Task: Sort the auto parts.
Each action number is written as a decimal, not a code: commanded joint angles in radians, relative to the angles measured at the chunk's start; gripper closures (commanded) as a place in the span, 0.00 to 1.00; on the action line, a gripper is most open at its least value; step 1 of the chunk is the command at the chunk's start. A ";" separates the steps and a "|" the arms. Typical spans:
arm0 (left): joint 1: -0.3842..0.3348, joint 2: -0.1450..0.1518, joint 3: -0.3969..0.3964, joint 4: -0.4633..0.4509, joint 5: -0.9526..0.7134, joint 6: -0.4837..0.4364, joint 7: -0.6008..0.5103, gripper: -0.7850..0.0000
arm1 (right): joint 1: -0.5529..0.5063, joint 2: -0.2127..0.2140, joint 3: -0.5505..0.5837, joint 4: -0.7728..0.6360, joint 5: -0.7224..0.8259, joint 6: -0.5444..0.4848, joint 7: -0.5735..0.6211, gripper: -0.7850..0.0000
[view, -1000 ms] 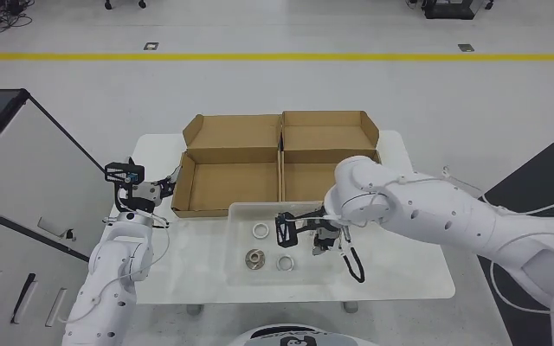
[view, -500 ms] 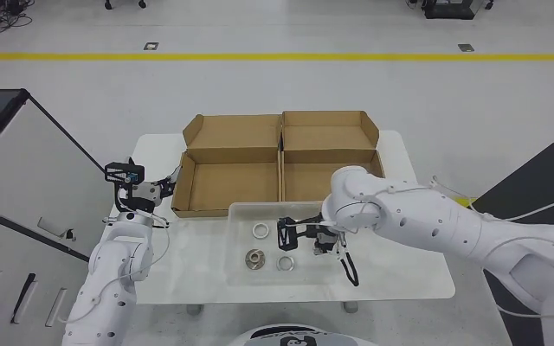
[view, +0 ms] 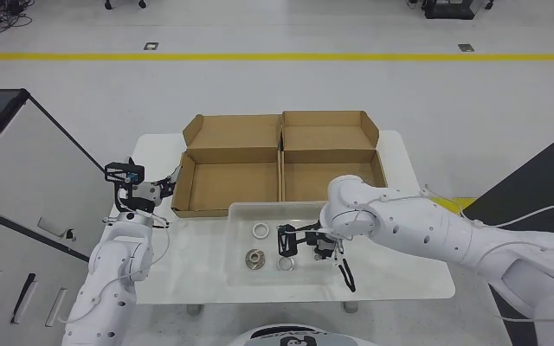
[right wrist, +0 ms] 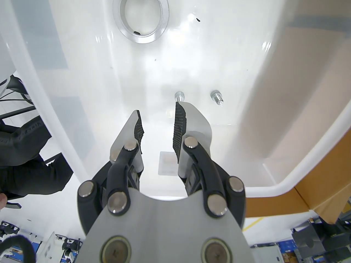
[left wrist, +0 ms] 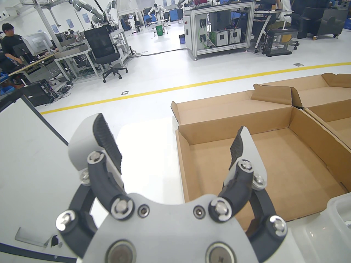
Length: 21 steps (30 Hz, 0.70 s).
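A white plastic bin (view: 232, 251) at the table's front holds the parts: a white ring (view: 259, 230), a dark flanged metal part (view: 254, 258) and a silver ring (view: 285, 263). My right gripper (view: 284, 240) hangs inside the bin (right wrist: 301, 171). It is open (right wrist: 157, 109) with nothing between its fingers. A small bolt (right wrist: 179, 95) lies just past one fingertip, and a second bolt (right wrist: 216, 97) beside it. The silver ring (right wrist: 140, 10) lies farther along the bin floor. My left gripper (view: 169, 186) stands open (left wrist: 170, 125) and empty at the left cardboard box's outer side.
Two open cardboard boxes stand side by side behind the bin, the left box (view: 229, 186) and the right box (view: 329, 177). The left box (left wrist: 246, 149) has nothing in it. A white panel (view: 43, 173) leans off the table's left edge.
The right arm has lowered its gripper toward the bin floor. The left arm has kept still.
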 commanded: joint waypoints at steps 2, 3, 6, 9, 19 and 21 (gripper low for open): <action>0.000 0.000 0.000 0.000 0.000 0.000 0.000 0.00 | -0.008 -0.002 0.000 0.006 -0.005 0.000 0.000 0.65; 0.000 0.000 0.000 0.000 0.000 0.000 0.000 0.00 | -0.011 -0.003 0.000 0.009 -0.005 0.000 0.000 0.66; 0.000 0.000 0.000 0.000 0.000 0.000 0.000 0.00 | -0.018 -0.006 0.000 0.015 -0.011 -0.001 -0.001 0.67; 0.000 0.000 0.000 0.000 0.000 0.000 0.000 0.00 | -0.022 -0.012 0.000 0.020 -0.018 0.001 0.001 0.67; 0.000 0.000 0.000 0.000 0.000 0.000 0.000 0.00 | -0.037 -0.034 0.000 0.048 -0.040 0.008 0.008 0.68; 0.000 0.000 0.000 0.000 0.000 0.000 0.000 0.00 | -0.039 -0.038 0.000 0.054 -0.041 0.007 0.007 0.68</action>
